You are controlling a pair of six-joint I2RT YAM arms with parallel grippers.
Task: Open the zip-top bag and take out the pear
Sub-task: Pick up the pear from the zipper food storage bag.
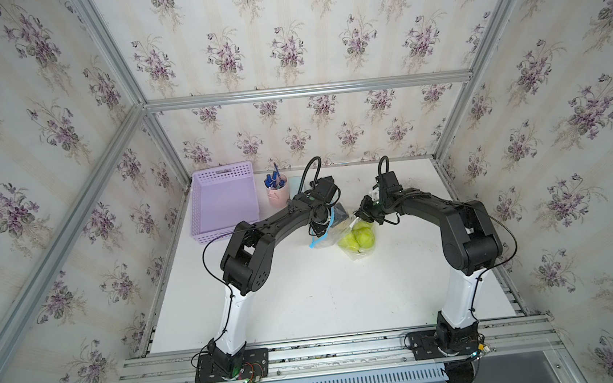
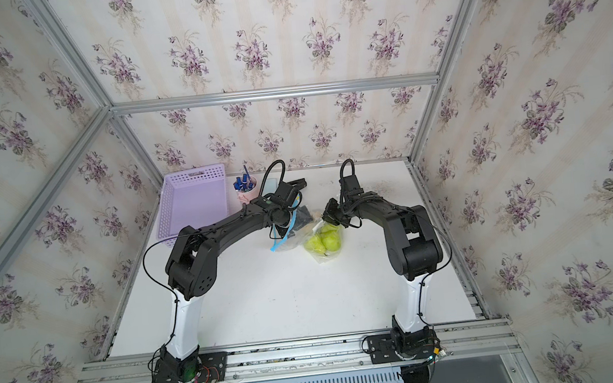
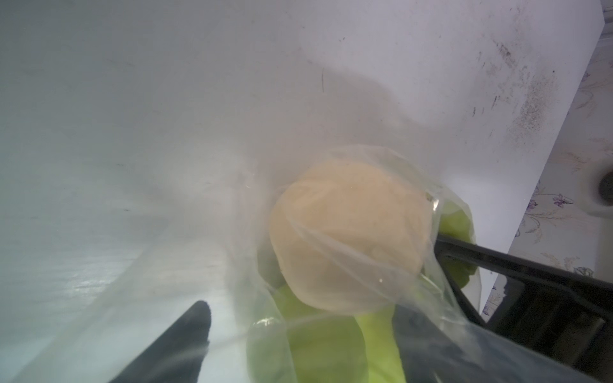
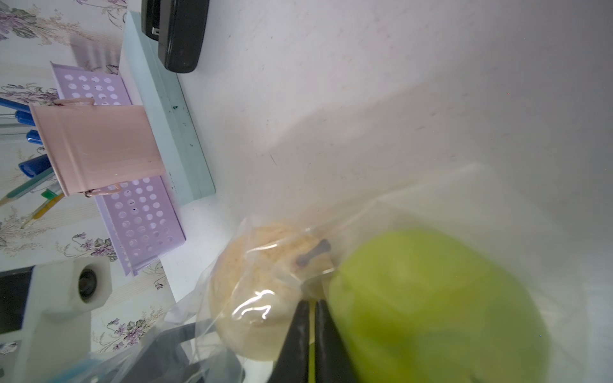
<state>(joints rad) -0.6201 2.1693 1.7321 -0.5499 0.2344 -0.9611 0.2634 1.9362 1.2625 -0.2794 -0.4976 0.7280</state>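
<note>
The zip-top bag (image 1: 326,236) (image 2: 294,241) lies mid-table, clear and crinkly, with its light-blue zip strip (image 1: 317,241) curling round my left gripper (image 1: 319,229). Inside it are green pear-like fruit (image 1: 356,239) (image 4: 431,305) and a tan round fruit (image 3: 348,238) (image 4: 258,291) with a dark stem. In the left wrist view my left gripper (image 3: 305,315) stands open, with bag film over both fingers and the green fruit between them. My right gripper (image 4: 311,303) (image 1: 362,214) is shut, pinching bag film between the tan and green fruit.
A lilac perforated basket (image 1: 222,203) sits at the back left, with a pink cup of pens (image 1: 278,193) beside it. A pale green board (image 4: 166,116) and a black stapler-like object (image 4: 179,33) lie behind the bag. Aluminium frame rails edge the table.
</note>
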